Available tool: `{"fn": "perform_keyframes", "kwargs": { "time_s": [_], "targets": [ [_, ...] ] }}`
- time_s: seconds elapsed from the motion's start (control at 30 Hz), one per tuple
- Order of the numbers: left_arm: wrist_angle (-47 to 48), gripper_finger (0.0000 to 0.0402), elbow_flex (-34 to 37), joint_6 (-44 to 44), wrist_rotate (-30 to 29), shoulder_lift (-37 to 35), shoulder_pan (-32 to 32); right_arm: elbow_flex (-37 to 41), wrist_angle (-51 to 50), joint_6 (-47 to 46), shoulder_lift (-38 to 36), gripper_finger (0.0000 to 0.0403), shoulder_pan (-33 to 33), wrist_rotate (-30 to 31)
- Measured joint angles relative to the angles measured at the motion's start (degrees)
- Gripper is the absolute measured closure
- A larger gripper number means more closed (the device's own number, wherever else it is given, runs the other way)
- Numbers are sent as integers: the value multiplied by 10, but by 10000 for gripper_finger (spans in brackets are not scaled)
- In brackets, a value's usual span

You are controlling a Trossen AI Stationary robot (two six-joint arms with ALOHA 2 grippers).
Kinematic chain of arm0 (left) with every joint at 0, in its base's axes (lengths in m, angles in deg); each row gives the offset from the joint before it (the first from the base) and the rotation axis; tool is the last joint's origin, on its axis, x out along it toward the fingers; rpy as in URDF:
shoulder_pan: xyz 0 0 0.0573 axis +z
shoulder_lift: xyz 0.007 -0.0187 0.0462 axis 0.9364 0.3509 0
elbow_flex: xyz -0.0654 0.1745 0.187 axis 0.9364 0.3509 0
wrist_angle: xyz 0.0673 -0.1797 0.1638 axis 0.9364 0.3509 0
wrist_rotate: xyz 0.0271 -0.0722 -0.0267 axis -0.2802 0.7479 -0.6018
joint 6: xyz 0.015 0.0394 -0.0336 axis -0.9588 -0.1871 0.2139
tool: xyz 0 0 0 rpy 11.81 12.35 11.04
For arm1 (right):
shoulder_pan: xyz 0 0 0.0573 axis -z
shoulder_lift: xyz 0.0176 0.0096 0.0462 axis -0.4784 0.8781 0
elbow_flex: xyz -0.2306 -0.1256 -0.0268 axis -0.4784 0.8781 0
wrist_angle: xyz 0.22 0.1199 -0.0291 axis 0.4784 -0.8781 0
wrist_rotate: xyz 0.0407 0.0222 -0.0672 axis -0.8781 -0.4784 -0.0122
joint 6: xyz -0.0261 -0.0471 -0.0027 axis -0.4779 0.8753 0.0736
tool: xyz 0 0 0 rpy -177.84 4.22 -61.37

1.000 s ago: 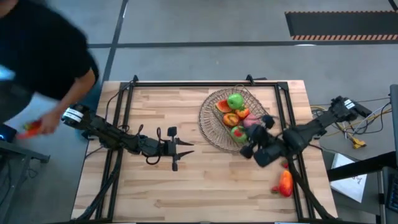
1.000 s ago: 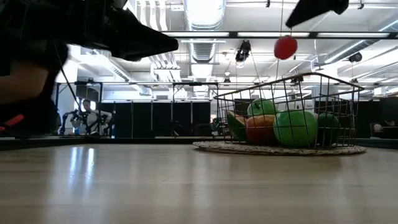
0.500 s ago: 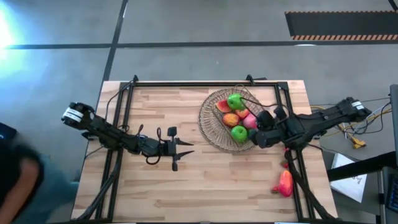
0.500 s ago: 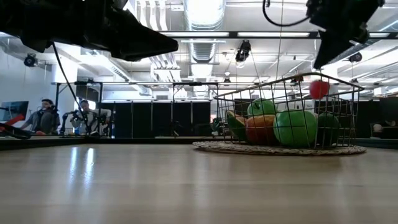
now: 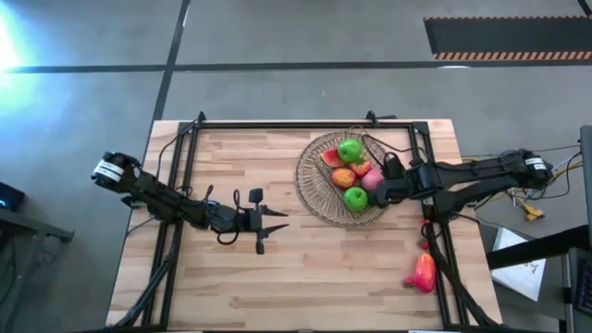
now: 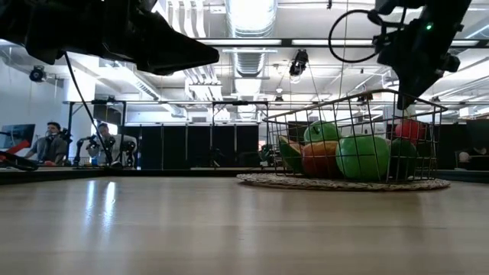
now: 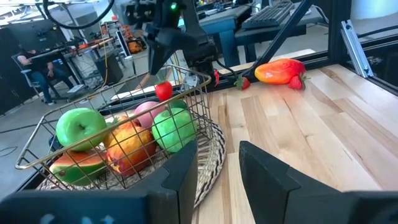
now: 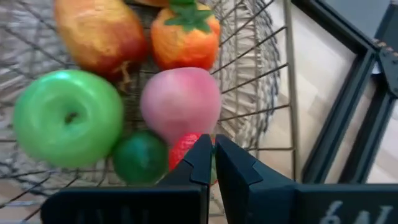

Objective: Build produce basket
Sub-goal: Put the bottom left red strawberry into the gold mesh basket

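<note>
Basket: brownish wire grid holding colourful produce.

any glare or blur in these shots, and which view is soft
High view: a bright glare patch at the top-left corner, table evenly lit. Low view: ceiling lights blown out, left arm a dark silhouette, their sheen on the table. Right wrist view: soft all over, the green apple shows a highlight. Left wrist view: its own fingers are blurred, the basket sharp.

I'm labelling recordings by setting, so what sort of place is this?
Probably a robotics lab or workshop: exposed ceiling ducts and strip lights overhead, desks with keyboards behind, and people seated at another rig beyond the wooden table.
</note>
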Motion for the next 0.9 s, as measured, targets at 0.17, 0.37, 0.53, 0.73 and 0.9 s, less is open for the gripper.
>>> {"fn": "perform_keyframes", "kwargs": {
  "time_s": [0.17, 0.37, 0.53, 0.73, 0.9],
  "targets": [
    [-3, 300, 0, 0, 0, 0, 0, -10, 7, 40, 20, 393, 48, -24],
    [-4, 300, -2, 0, 0, 0, 0, -8, 5, 78, 63, 393, 89, -55],
    [-4, 300, -2, 0, 0, 0, 0, -8, 9, 104, 98, 390, 92, -55],
    [-4, 300, -2, 0, 0, 0, 0, -8, 13, 107, 114, 387, 92, -53],
    [-4, 300, -2, 0, 0, 0, 0, -14, 9, 109, 100, 345, 91, -55]
  ]
}}
